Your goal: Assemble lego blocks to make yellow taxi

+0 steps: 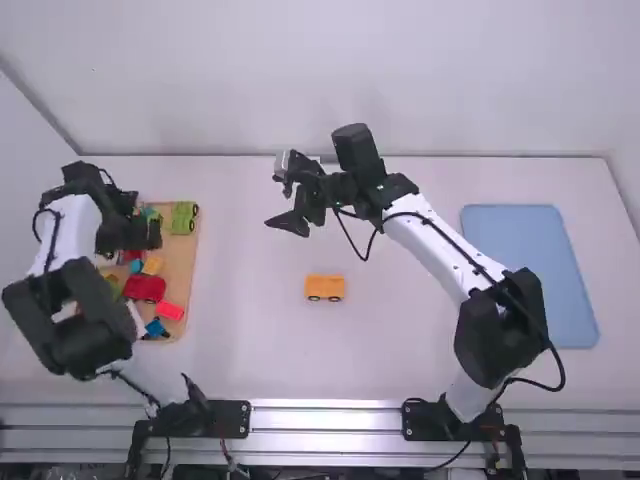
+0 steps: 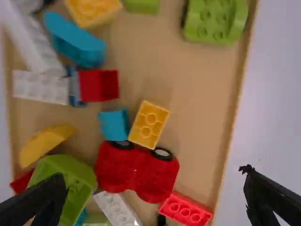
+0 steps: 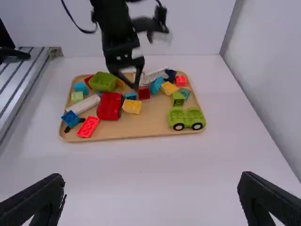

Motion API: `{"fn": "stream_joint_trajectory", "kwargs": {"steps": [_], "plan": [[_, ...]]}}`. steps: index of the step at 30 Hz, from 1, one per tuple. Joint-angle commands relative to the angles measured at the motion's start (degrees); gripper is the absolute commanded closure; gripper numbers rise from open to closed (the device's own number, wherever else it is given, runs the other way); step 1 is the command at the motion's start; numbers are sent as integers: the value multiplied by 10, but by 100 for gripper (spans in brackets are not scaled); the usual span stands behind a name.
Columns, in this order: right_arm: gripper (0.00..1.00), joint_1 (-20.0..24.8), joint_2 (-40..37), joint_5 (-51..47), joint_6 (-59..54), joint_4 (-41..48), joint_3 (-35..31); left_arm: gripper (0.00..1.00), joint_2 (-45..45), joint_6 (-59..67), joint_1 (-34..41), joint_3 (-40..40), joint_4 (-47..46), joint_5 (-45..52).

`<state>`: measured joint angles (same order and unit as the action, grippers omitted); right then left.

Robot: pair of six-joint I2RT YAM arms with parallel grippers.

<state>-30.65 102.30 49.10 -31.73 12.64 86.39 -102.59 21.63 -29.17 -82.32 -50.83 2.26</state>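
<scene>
High view: the yellow car base [image 1: 325, 288] sits mid-counter on black wheels, its long axis running side to side. The right pincer [image 1: 286, 195], fingers parted and empty, is the nearer one; from it the base lies toward the camera and slightly right. The loose yellow brick [image 2: 149, 125] lies in the wooden tray [image 1: 182, 255], just beside the red car [image 2: 137, 172] and the turquoise block [image 2: 114, 125]. The left pincer [image 2: 154, 176] is spread and empty above the tray, far nearer this brick, which seems, as far as the dark arm lets one judge, a little toward the camera from it. The brick's long axis runs roughly across the finger-to-finger line, so I judge a pinch over its narrow width would suit. The counter [image 1: 400, 350] is white, with a blue mat [image 1: 530, 275] at right and a pale wall [image 1: 240, 80] beyond.
</scene>
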Motion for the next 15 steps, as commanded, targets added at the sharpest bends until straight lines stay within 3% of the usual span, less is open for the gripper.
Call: {"fn": "stream_joint_trajectory", "kwargs": {"steps": [1, 3, 5, 9, 15], "plan": [[2, 0, 1, 5, 2, 1, 19, 3, -43, 48, 26, -23, -5, -41], [2, -1, 1, 5, 3, 3, 19, 16, -67, 48, 41, -24, 3, -82], [2, -2, 1, 5, 2, 6, 19, 21, -82, 49, 48, -23, 8, -99], [2, -2, 1, 5, 2, 11, 19, 23, -102, 48, 42, -16, 30, -96], [2, -1, 1, 3, 2, 13, 19, 27, -123, 54, -6, -16, 41, -15]]}}
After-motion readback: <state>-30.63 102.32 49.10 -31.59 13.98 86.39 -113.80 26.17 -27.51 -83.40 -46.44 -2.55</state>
